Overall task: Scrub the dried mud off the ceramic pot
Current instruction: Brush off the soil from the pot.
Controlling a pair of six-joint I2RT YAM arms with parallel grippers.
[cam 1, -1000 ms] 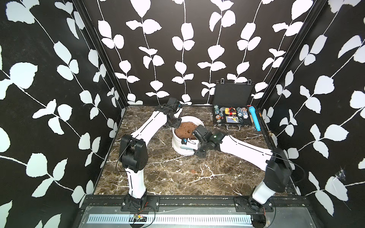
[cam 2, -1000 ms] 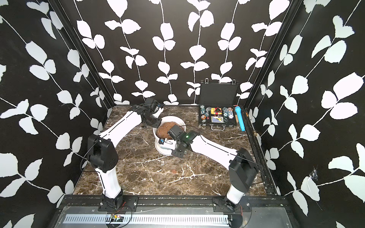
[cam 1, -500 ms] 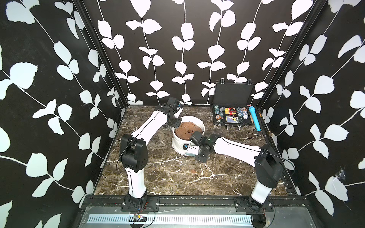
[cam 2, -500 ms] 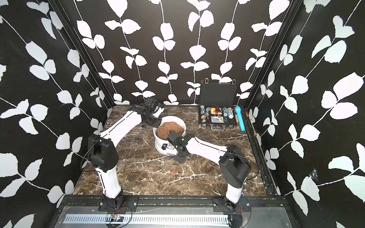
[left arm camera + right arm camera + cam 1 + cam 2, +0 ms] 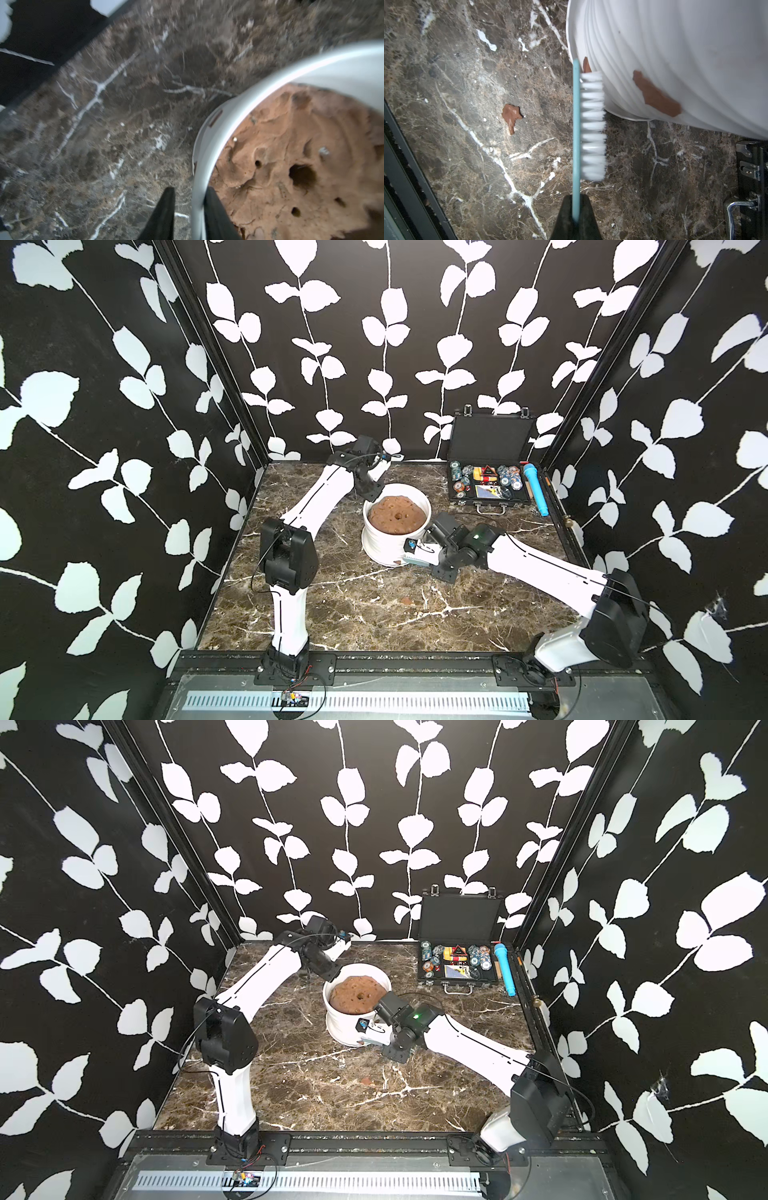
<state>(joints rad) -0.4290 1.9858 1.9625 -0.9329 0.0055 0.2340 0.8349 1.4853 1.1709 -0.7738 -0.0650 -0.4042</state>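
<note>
Pincers first: the right pincer (image 5: 576,199) is clamped tight on the thin teal back of a brush (image 5: 591,124). I see the brush edge-on, with its white bristles facing the ceramic pot (image 5: 675,41). Only the bristles at the far tip touch the pot, low on its ribbed wall by the flared base. The rest stand clear over the marble table (image 5: 467,166).

The left pincer (image 5: 189,189) sits astride the pot's rim on the side away from the brush, jaws narrowly parted. One finger is inside against the rim. The other is outside with a sliver of table showing between it and the wall, so I see no squeeze on the rim. That view is blurred.

The pot (image 5: 390,545) stands near the middle of the table in both top views, filled with a domed brown mass (image 5: 397,514) that has a hole in its centre. Dried mud (image 5: 656,95) shows as one long reddish-brown blotch on the lower wall, near the bristles but apart from them, and a smaller one just behind the brush tip. A loose flake (image 5: 406,600) lies on the table in front of the pot. An open black case (image 5: 490,485) sits at the back right, with a blue cylinder (image 5: 536,491) just beside it.
</note>
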